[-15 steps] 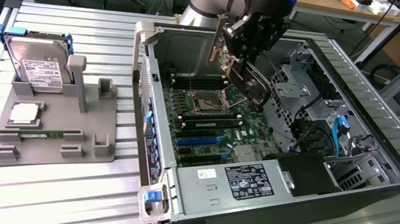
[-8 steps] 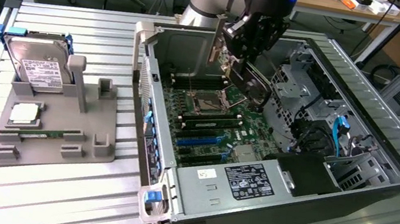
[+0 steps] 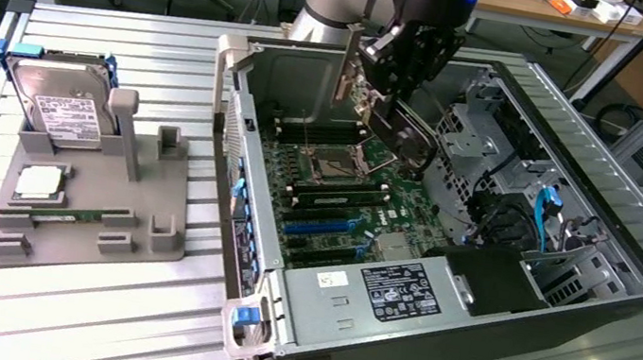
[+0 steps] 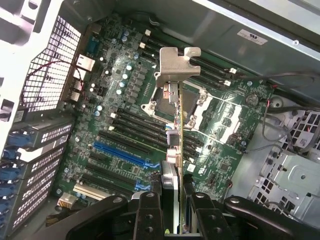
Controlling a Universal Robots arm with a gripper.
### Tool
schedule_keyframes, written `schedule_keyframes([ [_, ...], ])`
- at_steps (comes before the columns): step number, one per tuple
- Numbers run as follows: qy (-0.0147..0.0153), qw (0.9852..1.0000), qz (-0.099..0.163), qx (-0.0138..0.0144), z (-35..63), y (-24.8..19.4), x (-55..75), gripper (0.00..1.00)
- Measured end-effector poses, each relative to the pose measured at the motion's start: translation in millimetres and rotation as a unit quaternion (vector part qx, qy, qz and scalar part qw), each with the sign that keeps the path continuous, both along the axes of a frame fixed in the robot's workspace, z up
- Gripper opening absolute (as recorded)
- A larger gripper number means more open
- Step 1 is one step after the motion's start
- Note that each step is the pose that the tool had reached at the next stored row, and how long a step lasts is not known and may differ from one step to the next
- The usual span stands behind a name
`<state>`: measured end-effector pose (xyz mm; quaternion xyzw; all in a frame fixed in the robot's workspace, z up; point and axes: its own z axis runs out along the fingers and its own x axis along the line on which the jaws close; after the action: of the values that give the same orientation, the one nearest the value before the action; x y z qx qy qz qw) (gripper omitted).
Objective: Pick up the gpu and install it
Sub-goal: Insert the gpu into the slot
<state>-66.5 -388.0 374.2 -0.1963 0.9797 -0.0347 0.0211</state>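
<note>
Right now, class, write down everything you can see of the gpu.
The gpu is a thin green circuit board with a dark cooler block on one face and a silver metal end bracket. The end effector clamps it from both sides around the middle of its length. It hangs tilted inside the open computer case, above the motherboard near the processor socket, not seated in any slot.
</note>
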Motion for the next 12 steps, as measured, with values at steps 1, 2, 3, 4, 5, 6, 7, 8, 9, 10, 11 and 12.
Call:
schedule_keyframes([
  [1, 0.0, 1.0, 0.001, -0.0001, 0.0, 0.0, 0.0, 0.27],
  [2, 0.0, 1.0, 0.002, -0.0002, 0.0, 0.0, 0.0, 0.27],
  [3, 0.0, 1.0, 0.003, -0.0004, 0.0, 0.0, 0.0, 0.27],
  [4, 0.0, 1.0, 0.003, -0.0005, -0.1, 0.0, 0.0, 0.27],
  [5, 0.0, 1.0, 0.005, -0.0007, -0.1, 0.0, 0.0, 0.27],
  [6, 0.0, 1.0, 0.006, -0.0009, -0.1, 0.0, 0.0, 0.27],
  [7, 0.0, 1.0, 0.006, -0.001, -0.1, 0.0, 0.0, 0.27],
  [8, 0.0, 1.0, 0.007, -0.0012, -0.1, 0.0, 0.0, 0.27],
  [9, 0.0, 1.0, 0.008, -0.0013, -0.1, 0.0, 0.0, 0.27],
  [10, 0.0, 1.0, 0.009, -0.0014, -0.1, 0.0, 0.0, 0.27],
  [11, 0.0, 0.9999, 0.01, -0.0015, -0.2, 0.0, 0.0, 0.27],
  [12, 0.0, 0.9999, 0.011, -0.0017, -0.2, 0.0, 0.0, 0.27],
])
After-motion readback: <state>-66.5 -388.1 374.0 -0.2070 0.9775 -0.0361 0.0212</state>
